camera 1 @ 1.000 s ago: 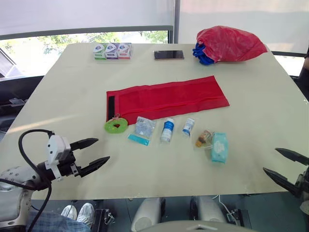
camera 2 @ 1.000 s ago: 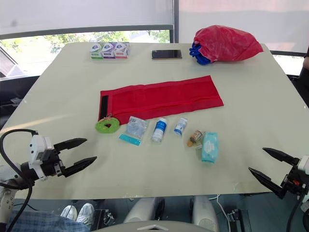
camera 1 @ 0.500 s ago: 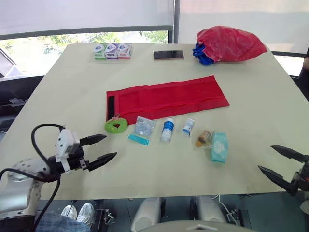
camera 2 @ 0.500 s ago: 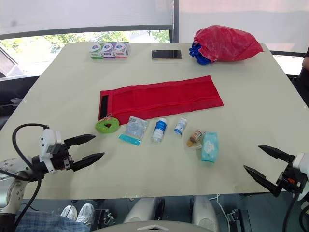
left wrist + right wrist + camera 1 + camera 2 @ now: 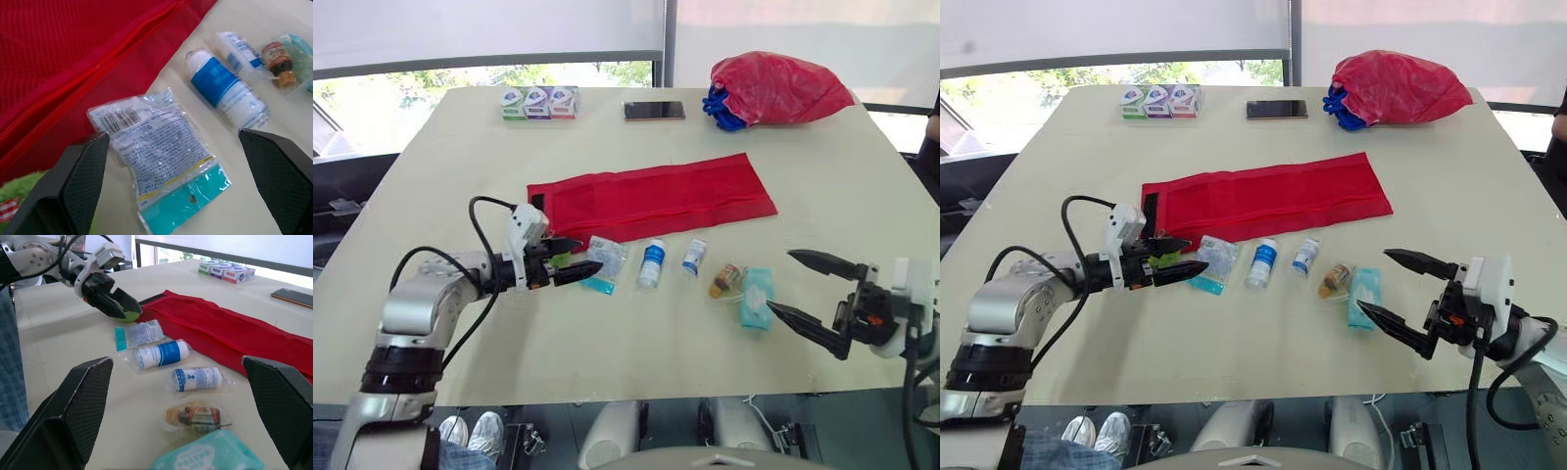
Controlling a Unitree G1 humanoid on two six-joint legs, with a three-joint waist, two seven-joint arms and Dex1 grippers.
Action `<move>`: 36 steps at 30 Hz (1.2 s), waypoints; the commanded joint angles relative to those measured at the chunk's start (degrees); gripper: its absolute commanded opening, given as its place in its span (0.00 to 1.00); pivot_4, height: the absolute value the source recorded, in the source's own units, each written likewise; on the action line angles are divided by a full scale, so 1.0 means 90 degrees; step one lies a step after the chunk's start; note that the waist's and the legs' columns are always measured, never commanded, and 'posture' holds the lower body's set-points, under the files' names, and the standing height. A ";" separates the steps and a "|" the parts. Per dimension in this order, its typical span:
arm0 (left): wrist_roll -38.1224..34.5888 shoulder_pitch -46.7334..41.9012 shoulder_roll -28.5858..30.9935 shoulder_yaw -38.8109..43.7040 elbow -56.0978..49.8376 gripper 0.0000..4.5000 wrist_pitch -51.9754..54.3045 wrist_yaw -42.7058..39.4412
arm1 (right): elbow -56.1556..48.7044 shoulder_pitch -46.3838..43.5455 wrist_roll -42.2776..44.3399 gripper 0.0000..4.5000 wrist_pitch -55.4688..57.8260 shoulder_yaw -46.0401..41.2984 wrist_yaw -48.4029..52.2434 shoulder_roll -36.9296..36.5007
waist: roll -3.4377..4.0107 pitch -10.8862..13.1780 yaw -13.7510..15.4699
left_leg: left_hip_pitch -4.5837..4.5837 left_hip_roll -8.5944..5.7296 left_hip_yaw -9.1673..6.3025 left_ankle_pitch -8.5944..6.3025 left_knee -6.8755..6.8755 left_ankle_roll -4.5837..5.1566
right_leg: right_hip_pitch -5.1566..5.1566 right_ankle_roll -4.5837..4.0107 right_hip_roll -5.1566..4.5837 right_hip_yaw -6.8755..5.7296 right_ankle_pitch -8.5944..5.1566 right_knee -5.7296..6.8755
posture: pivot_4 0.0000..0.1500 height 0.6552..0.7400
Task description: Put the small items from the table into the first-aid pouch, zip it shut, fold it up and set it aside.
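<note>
L fingers (image 5: 579,270) are apart, low over the tabletop (image 5: 460,157) at the left end of the item row. The green ring (image 5: 1167,258) sits just under and behind them, partly hidden. The gauze pkt (image 5: 161,156) lies straight ahead: in the left wrist view it sits between my two fingers, not touched as far as I can tell. Its long axis runs diagonally across my opening, w/ the teal strip at the end nearer me, so I judge the wrist needs a turn before I close on it.

Next along the row, right of the pkt, each apart from its neighbour: big bandage roll (image 5: 653,263), small roll (image 5: 695,257), wrapped brown bottle (image 5: 725,280), then the teal wipes pack (image 5: 757,298).

The red pouch (image 5: 651,199) lies flat behind the whole row, long axis left-right, near edge just beside the pkt. Can't tell if the zip is open.

R fingers (image 5: 808,259) are wide apart, just right of the wipes pack, tips aimed at it, nothing held. That arm is nearer to the wipes and bottle; L arm is nearer to the ring, the pkt and the pouch's left end. Nothing is in the pouch yet by the look of it.
</note>
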 commanded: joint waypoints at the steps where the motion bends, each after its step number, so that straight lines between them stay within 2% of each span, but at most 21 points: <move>1: -0.0188 -0.0162 0.0106 -0.0170 -0.0039 0.99 0.0533 -0.0215 | -0.0529 -0.0228 0.0164 1.00 0.0225 0.0058 -0.0410 -0.0066 | -0.0002 0.0001 -0.0005 | 0.0000 0.0000 0.0002 0.0000 0.0001 0.0000 | -0.0001 0.0001 0.0000 0.0000 0.0001 0.0000 | 1.00 1.00; 4: -0.0013 -0.0224 0.0148 -0.0317 0.0120 0.99 0.0848 -0.0044 | -0.0744 -0.0412 -0.0042 1.00 0.0402 0.0221 -0.0843 -0.0042 | -0.0004 0.0000 0.0003 | 0.0000 0.0000 -0.0002 0.0001 0.0002 -0.0001 | -0.0001 0.0002 -0.0001 0.0002 0.0001 0.0001 | 1.00 1.00; 7: 0.0004 -0.0418 -0.0127 -0.0277 0.0497 0.99 0.1183 0.0303 | -0.0925 -0.0667 -0.0385 1.00 0.0615 0.0515 -0.1389 -0.0024 | -0.0005 -0.0001 0.0015 | 0.0003 0.0001 -0.0003 0.0003 0.0004 -0.0003 | -0.0003 0.0002 -0.0001 0.0001 0.0001 0.0007 | 1.00 1.00; 14: -0.0440 -0.0474 -0.0314 -0.0067 0.0330 0.99 0.1957 0.0389 | -0.0944 -0.0673 -0.0557 1.00 0.0623 0.0654 -0.1493 -0.0044 | -0.0007 -0.0005 0.0019 | 0.0018 -0.0005 0.0001 0.0004 0.0005 -0.0004 | 0.0000 0.0003 -0.0003 0.0003 0.0000 0.0027 | 1.00 1.00; 17: -0.0421 -0.0398 -0.0318 -0.0049 0.0384 0.83 0.1983 0.0413 | -0.0927 -0.0713 -0.0580 1.00 0.0605 0.0690 -0.1504 -0.0019 | -0.0007 -0.0005 0.0007 | 0.0022 -0.0005 0.0006 0.0004 0.0004 -0.0004 | 0.0000 0.0003 -0.0002 0.0003 0.0000 0.0033 | 1.00 1.00; 24: -0.0370 -0.0257 -0.0366 -0.0038 0.0369 0.07 0.1880 0.0418 | -0.0859 -0.0729 -0.0658 1.00 0.0545 0.0731 -0.1464 0.0024 | -0.0008 -0.0005 0.0025 | 0.0023 -0.0005 0.0006 0.0004 0.0004 -0.0004 | -0.0001 0.0003 -0.0006 0.0008 0.0000 0.0035 | 1.00 1.00; 25: -0.0374 -0.0228 -0.0372 -0.0014 0.0358 0.01 0.1844 0.0408 | -0.0856 -0.0730 -0.0666 1.00 0.0544 0.0735 -0.1458 0.0027 | -0.0008 -0.0005 0.0027 | 0.0023 -0.0005 0.0005 0.0004 0.0004 -0.0004 | 0.0000 0.0003 -0.0006 0.0010 0.0000 0.0035 | 1.00 1.00; 29: -0.0632 -0.0069 -0.0404 0.0339 0.0246 0.01 0.1846 0.0372 | -0.0883 -0.0726 -0.0651 1.00 0.0569 0.0779 -0.1472 0.0048 | -0.0008 -0.0005 0.0010 | 0.0026 -0.0005 0.0007 0.0004 0.0004 -0.0004 | 0.0000 0.0002 -0.0013 0.0016 0.0000 0.0035 | 1.00 1.00; 36: -0.1841 0.0088 -0.0724 0.1612 -0.0505 0.01 0.2322 0.0701 | -0.0934 -0.0951 -0.0205 1.00 0.0952 0.0905 -0.1868 0.0262 | -0.0016 -0.0001 0.0012 | 0.0023 0.0003 0.0001 0.0004 0.0003 -0.0005 | -0.0003 0.0001 -0.0020 0.0021 0.0000 0.0035 | 1.00 1.00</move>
